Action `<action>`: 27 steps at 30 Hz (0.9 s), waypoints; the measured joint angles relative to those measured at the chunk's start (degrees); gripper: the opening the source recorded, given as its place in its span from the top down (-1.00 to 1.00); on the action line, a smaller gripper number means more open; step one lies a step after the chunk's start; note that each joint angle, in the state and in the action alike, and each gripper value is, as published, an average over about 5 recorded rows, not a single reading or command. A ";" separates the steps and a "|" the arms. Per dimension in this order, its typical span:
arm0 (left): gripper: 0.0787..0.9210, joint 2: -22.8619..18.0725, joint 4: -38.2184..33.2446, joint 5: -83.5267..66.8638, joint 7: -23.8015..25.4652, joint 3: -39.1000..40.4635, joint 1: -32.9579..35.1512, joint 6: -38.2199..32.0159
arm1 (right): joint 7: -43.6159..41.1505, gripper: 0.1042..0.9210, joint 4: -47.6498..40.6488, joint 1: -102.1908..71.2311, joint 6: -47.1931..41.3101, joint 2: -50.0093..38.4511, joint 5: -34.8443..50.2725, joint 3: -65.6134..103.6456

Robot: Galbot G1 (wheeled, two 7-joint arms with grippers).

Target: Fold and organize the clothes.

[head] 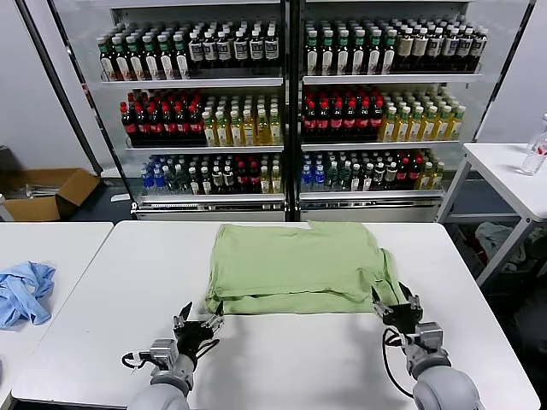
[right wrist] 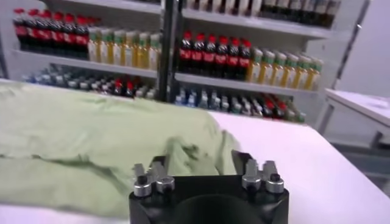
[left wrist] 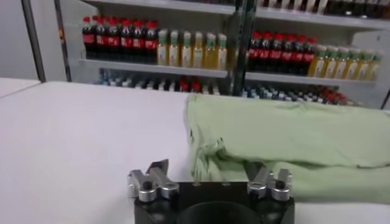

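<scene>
Drinks shelving point(head: 291, 102): standing behind the desk, its glass-fronted shelves carrying rows of bottles with red, yellow and dark contents.
Desk point(head: 102, 316): a white top stretching across the head view and carrying the shirt and both grippers.
Neighbouring desk point(head: 51, 243): sitting just beside the main one on the robot's left, holding a blue cloth.
Side table point(head: 513, 175): standing well apart on the robot's right, with a clear bottle point(head: 536, 149) on it.
Shirt point(head: 295, 266): the pale green shirt is lying folded into a wide rectangle at the middle of the desk, toward its far edge, with its near edge showing doubled layers. In the left wrist view the folded edge point(left wrist: 244, 161) is bunching loosely just ahead of the fingers; in the right wrist view the cloth point(right wrist: 91, 140) is spreading out ahead and to one side of that gripper.
Cardboard box point(head: 47, 190): sitting open on the floor at the far left.
Blue cloth point(head: 24, 290): lying crumpled, well apart from the shirt.
Left gripper point(head: 198, 329): hovering near the shirt's near left corner, fingers point(left wrist: 152, 176) standing wide apart and holding nothing.
Right gripper point(head: 397, 306): sitting just beside the shirt's near right corner, fingers point(right wrist: 152, 173) spread wide and holding nothing, with cloth lying just beyond them.
</scene>
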 measured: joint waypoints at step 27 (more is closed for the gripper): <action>0.82 0.29 3.95 -4.56 -1.34 0.12 -4.62 2.92 | -0.97 0.90 -4.66 2.12 -0.89 -0.66 5.37 -1.18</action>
